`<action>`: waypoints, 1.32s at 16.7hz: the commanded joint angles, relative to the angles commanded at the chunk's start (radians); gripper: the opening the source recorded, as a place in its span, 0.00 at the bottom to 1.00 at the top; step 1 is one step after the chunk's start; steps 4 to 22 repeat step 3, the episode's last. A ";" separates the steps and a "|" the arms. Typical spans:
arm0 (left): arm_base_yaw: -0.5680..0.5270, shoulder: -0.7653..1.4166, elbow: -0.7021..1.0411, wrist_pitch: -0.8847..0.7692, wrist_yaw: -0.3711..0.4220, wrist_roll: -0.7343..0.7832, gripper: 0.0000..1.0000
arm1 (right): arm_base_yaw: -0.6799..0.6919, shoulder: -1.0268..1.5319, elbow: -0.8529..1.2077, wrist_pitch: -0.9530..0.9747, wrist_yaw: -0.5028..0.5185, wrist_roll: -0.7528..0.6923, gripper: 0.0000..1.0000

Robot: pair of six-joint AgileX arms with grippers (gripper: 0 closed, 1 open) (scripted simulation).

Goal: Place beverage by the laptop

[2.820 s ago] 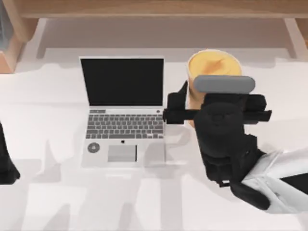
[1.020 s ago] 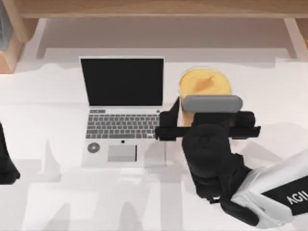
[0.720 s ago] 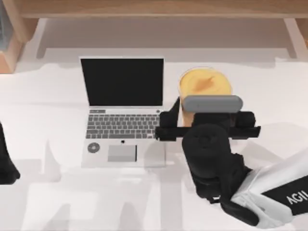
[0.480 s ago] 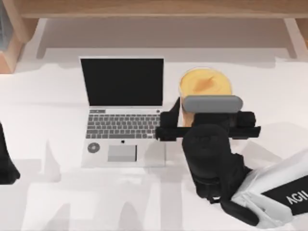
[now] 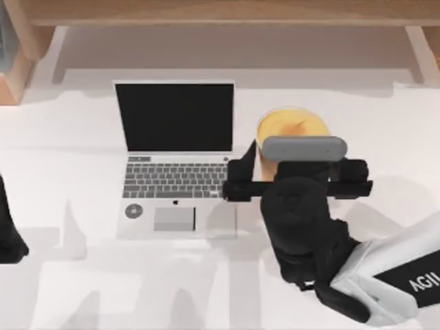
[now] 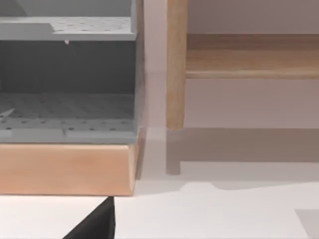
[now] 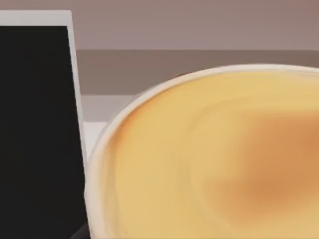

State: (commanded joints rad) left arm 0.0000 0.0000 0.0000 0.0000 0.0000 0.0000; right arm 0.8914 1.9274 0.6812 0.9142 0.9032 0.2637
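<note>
Top view shows the right gripper [image 5: 294, 180] over the white table [image 5: 82, 289], just right of the laptop [image 5: 175, 159], with its fingers standing on either side of the beverage [image 5: 291, 124]; one dark finger [image 5: 242, 159] sits between the cup's left wall and the laptop's right edge. The fingers flank the cup closely, but whether they press on its wall or stand slightly clear cannot be told, as the wrist body covers the near half of the cup. The beverage stands upright just beside the laptop's right edge, level with the hinge and lower screen, its yellow-orange top facing the camera. The laptop is open, black screen toward the far side, keyboard and trackpad toward the near side. Right wrist view shows the cup's rim and creamy top close up, with the laptop's screen beside it. The left arm [image 5: 8, 234] is parked at the table's left edge; its wrist view shows a grey shelf unit [image 6: 67, 79] and wooden framing [image 6: 175, 64].
</note>
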 joint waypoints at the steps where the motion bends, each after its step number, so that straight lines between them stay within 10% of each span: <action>1: 0.000 0.000 0.000 0.000 0.000 0.000 1.00 | 0.000 0.000 0.000 0.000 0.000 0.000 1.00; 22: 0.000 0.000 0.000 0.000 0.000 0.000 1.00 | 0.000 0.000 0.000 0.000 0.000 0.000 1.00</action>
